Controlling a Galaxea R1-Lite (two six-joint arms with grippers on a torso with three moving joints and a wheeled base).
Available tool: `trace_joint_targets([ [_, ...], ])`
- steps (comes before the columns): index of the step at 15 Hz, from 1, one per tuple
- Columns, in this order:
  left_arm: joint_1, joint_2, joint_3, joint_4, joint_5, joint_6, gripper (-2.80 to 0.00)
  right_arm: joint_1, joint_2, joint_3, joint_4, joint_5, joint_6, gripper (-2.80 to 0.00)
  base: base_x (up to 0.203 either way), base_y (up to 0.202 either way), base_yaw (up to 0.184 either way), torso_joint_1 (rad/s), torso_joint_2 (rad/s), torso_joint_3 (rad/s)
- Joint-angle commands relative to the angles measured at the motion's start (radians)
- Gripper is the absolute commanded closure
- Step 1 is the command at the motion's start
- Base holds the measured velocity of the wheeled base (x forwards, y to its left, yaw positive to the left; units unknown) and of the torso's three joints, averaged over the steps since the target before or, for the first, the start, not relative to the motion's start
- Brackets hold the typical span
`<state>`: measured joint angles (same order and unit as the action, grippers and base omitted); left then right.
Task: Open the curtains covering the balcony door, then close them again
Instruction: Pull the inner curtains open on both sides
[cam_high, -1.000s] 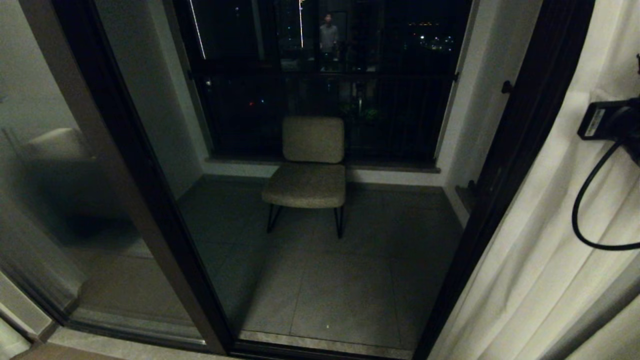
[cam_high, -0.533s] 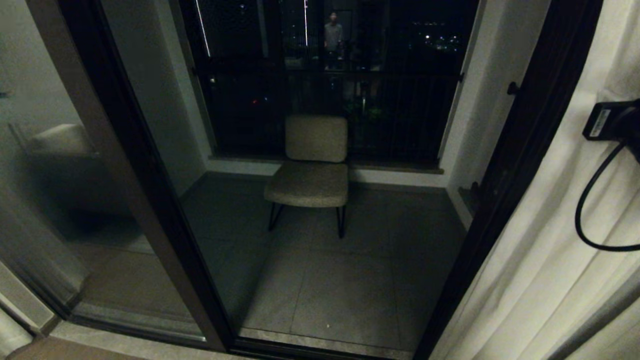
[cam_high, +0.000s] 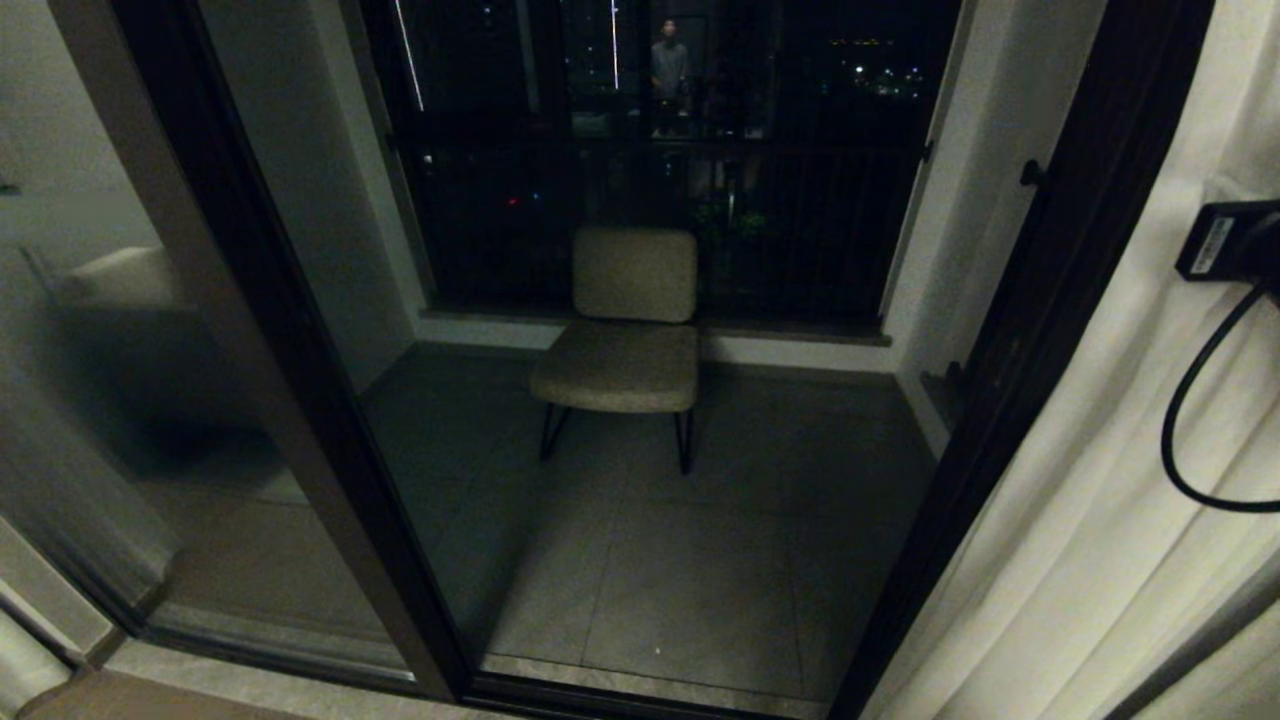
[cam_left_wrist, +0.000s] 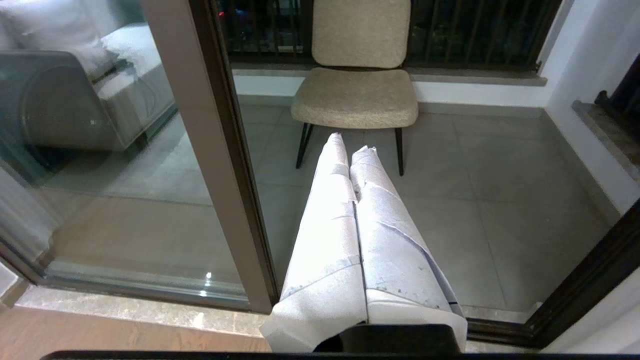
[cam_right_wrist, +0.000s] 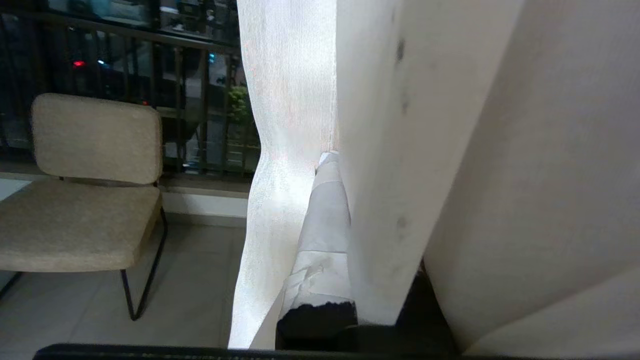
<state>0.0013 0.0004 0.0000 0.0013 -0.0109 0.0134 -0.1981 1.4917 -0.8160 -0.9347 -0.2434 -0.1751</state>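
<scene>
Glass of the balcony door (cam_high: 230, 420) fills the left and middle of the head view, dark frame running diagonally, uncovered; a chair (cam_high: 620, 340) sits centre beyond it. Cream curtains (cam_high: 1090, 480) are bunched at the right edge of that frame, right arm's wrist hardware poking in at upper right against the fabric.

Left gripper (cam_left_wrist: 350, 145), centre of its wrist view, is parked: taped fingers pressed together, holding nothing, pointing at the chair, well apart from any curtain.

Right gripper (cam_right_wrist: 332, 165), centre of its wrist view, has jaws closed on the curtains. One taped finger (cam_right_wrist: 325, 220) shows on the near side of a thick pleat; the fabric edge drops between the jaws and hides the other finger. A sheer panel (cam_right_wrist: 285, 125) hangs just left of the finger, seemingly not pinched.

Judgement: door is open to view, so the step in hand is likely letting go of the curtain, now drawn aside. Best done by keeping the pinch tight on the hem and pulling level along the rail, slowly, so the pleat does not slip out.
</scene>
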Motion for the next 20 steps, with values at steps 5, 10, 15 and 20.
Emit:
trace_joint_targets([
  [5,0.0,0.0,0.0,0.0,0.0,0.0,0.0,0.014,-0.155,0.129,-0.004,0.007,-0.009,0.0,0.0,0.0,0.0,0.0,0.0,0.0],
  [10,0.0,0.0,0.0,0.0,0.0,0.0,0.0,0.032,-0.333,0.232,0.079,0.018,-0.008,0.0,0.0,0.0,0.0,0.0,0.0,0.0],
  [15,0.0,0.0,0.0,0.0,0.0,0.0,0.0,0.031,-0.337,0.223,0.118,0.018,-0.001,0.0,0.0,0.0,0.0,0.0,0.0,0.0],
  [20,0.0,0.0,0.0,0.0,0.0,0.0,0.0,-0.085,-0.256,0.141,0.12,0.021,0.005,0.0,0.0,0.0,0.0,0.0,0.0,0.0],
])
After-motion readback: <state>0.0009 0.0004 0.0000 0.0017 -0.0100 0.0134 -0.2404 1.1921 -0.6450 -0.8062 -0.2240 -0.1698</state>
